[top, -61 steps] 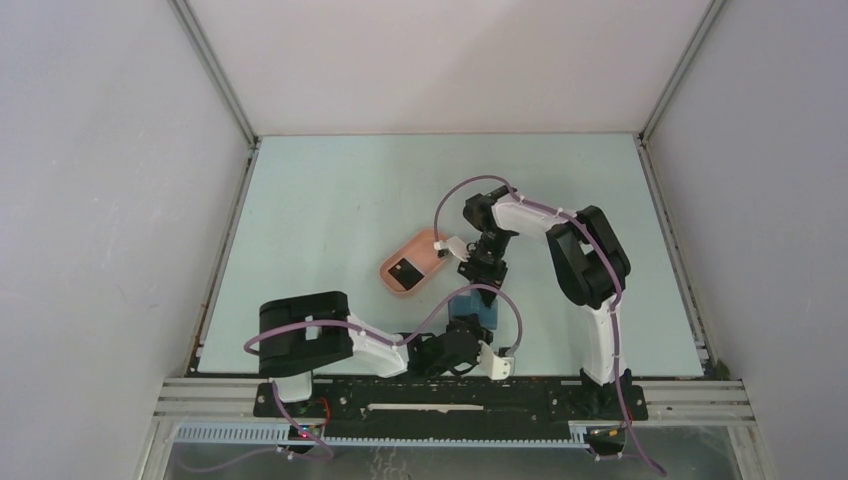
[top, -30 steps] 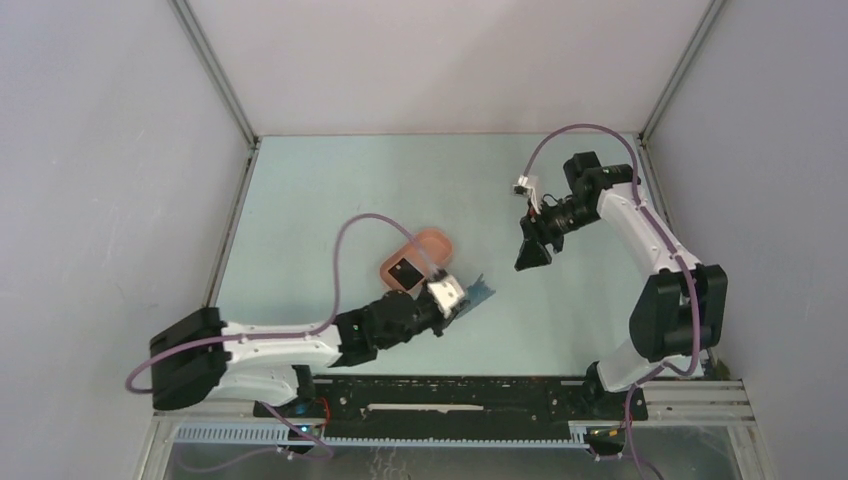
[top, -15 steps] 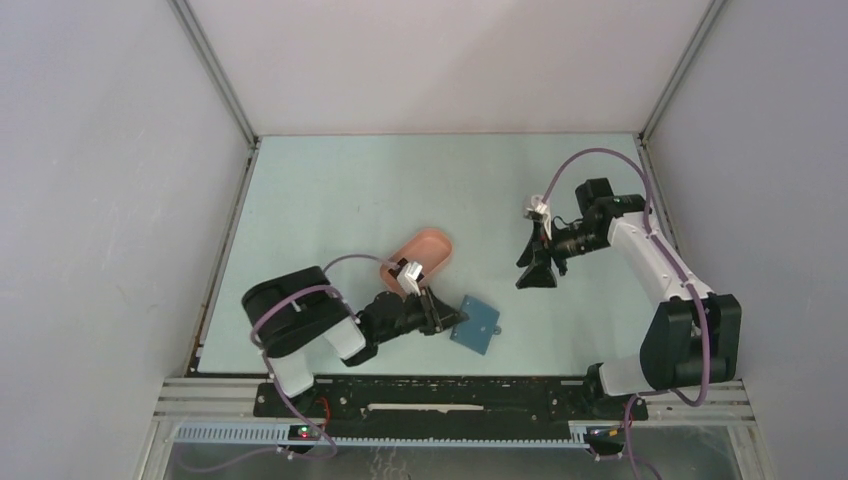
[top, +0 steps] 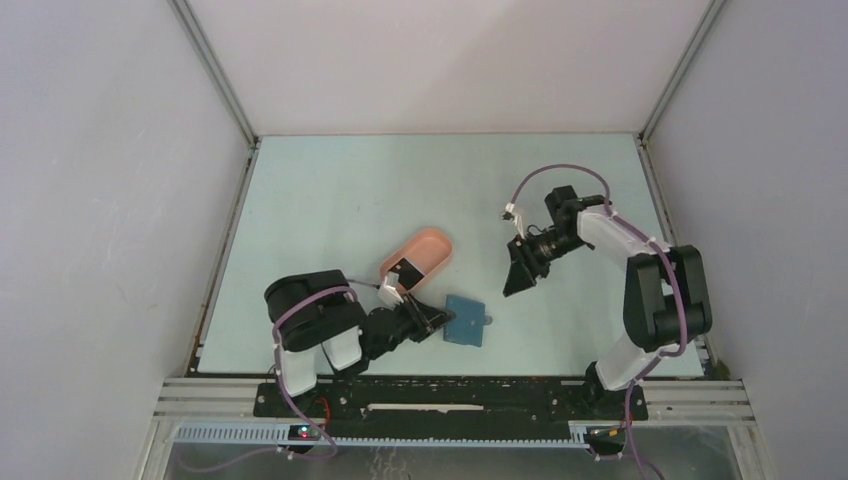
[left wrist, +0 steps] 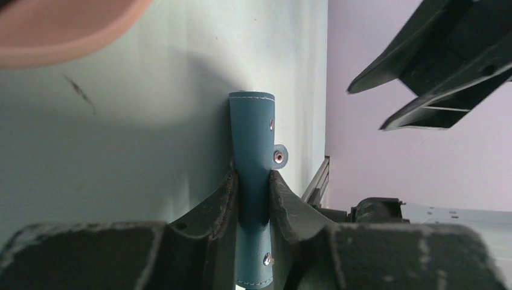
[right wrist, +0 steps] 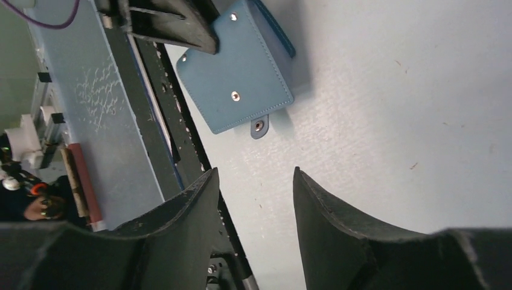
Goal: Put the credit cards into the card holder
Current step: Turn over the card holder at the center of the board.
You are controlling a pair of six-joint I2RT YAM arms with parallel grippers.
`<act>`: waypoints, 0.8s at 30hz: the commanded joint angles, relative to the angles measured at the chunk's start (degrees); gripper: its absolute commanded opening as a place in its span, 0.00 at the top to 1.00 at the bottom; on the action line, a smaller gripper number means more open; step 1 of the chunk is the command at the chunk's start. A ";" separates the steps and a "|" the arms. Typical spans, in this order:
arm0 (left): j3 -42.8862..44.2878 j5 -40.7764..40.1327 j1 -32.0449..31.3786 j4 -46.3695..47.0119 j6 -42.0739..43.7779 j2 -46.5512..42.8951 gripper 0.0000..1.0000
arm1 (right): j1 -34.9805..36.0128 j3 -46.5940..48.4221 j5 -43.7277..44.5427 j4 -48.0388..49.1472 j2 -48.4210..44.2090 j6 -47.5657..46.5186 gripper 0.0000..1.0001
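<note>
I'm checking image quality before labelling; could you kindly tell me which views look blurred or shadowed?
Top external: evenly lit, sharp. Left wrist: pink tray blurred; card holder casts a soft shadow. Right wrist: own fingers soft, card holder crisp.

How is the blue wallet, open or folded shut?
Partly open: the card holder's two blue covers stand apart, pinched in the left gripper.

The top camera is looking down from high behind the near edge of the desk (top: 330, 190), taking in the whole surface from afar. The left wrist camera is skimming low and very close along the desk, with the left fingers (left wrist: 211, 205) filling the lower frame on either side of the edge-on card holder (left wrist: 252, 151). The right wrist camera is looking down from higher up past the right fingers (right wrist: 181, 211), and all three views are sharing that card holder.
</note>
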 commanded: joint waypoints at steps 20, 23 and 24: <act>-0.62 -17.11 -6.28 2.76 -8.73 3.71 0.95 | 11.14 0.97 6.65 9.47 15.55 22.03 0.53; -0.34 -17.04 -6.38 2.80 -8.81 3.91 0.95 | 11.02 1.47 5.60 10.05 16.24 22.93 0.56; -0.35 -16.97 -6.45 2.77 -8.81 3.94 0.94 | 11.08 1.68 5.20 10.25 16.39 23.31 0.57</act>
